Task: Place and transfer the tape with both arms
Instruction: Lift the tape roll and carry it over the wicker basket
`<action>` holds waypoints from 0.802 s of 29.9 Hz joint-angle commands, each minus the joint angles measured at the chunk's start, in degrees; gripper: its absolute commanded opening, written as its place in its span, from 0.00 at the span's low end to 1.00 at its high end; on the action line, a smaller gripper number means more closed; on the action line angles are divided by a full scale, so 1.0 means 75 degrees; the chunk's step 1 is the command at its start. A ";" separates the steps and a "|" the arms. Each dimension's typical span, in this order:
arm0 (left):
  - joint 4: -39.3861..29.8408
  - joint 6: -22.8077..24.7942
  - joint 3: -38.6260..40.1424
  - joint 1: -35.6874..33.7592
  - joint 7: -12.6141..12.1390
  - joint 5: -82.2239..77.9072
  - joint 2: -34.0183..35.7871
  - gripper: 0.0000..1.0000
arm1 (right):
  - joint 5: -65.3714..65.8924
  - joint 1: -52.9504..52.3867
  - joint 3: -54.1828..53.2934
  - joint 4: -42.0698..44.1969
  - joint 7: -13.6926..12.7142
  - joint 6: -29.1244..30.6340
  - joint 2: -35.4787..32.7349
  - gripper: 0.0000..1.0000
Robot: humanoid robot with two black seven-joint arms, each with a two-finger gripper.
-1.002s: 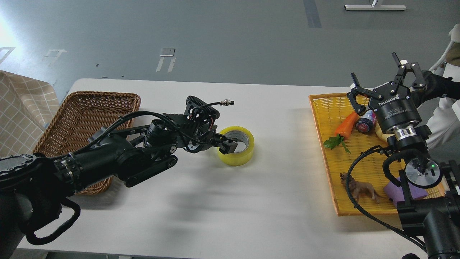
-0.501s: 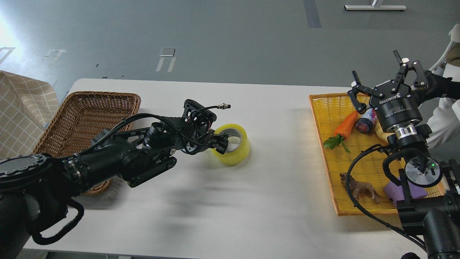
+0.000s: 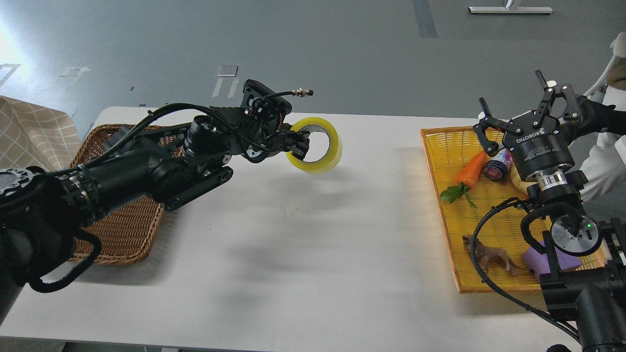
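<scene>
The tape [image 3: 320, 149] is a thick yellow translucent roll with a grey-white core. My left gripper [image 3: 298, 145] is shut on its near wall and holds it tilted, lifted above the white table [image 3: 303, 254], near the table's middle back. My right gripper [image 3: 523, 110] is open and empty, pointing up over the far end of the yellow tray [image 3: 442, 161] at the right, well apart from the tape.
A brown wicker basket [image 3: 117, 215] stands at the left, partly under my left arm. The yellow tray holds a toy carrot [image 3: 470, 170], a small jar [image 3: 496, 168], a toy animal [image 3: 491, 256] and a purple block [image 3: 535, 256].
My left gripper has lifted the tape off the table and carried it up and slightly back. The right arm has barely moved.
</scene>
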State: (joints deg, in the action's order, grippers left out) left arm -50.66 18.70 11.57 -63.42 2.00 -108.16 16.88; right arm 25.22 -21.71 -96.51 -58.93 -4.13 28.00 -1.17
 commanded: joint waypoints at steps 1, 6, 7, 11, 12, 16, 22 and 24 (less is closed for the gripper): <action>-0.0159 0.0002 0.0004 -0.0192 0.0155 0.0077 0.0397 0.00 | 0.0000 -0.0011 0.0000 -0.0006 0.0000 0.0000 0.0016 0.98; -0.0837 0.0096 -0.0032 -0.0298 0.0179 0.0159 0.1298 0.00 | -0.0023 -0.0011 -0.0011 -0.0018 0.0000 0.0000 0.0004 0.98; -0.0920 0.0119 -0.0032 -0.0298 0.0190 0.0159 0.1440 0.00 | -0.0023 -0.0011 -0.0011 -0.0018 0.0011 0.0000 0.0004 0.98; -0.1436 0.0377 -0.0008 -0.0321 0.0284 0.0159 0.2366 0.00 | -0.0011 -0.0011 -0.0011 0.0005 0.0070 0.0000 0.0004 0.98; -0.1552 0.0435 -0.0008 -0.0356 0.0389 0.0159 0.2634 0.00 | -0.0011 -0.0011 -0.0011 0.0005 0.0070 0.0000 0.0004 0.98; -0.1612 0.0494 -0.0032 -0.0392 0.0577 0.0171 0.3245 0.00 | -0.0023 -0.0023 -0.0011 0.0005 0.0070 0.0000 0.0016 0.98; -0.1671 0.0611 -0.0020 -0.0333 0.0729 0.0182 0.4030 0.00 | -0.0011 -0.0023 0.0000 0.0040 0.0070 0.0000 0.0016 0.98; -0.1671 0.0647 -0.0020 -0.0298 0.0776 0.0194 0.4206 0.00 | -0.0011 -0.0011 0.0000 0.0052 0.0070 0.0000 0.0016 0.98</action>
State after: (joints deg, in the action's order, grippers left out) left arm -63.19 23.06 11.39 -66.10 7.44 -106.80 46.50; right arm 25.13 -21.89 -96.52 -58.76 -3.60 28.00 -1.06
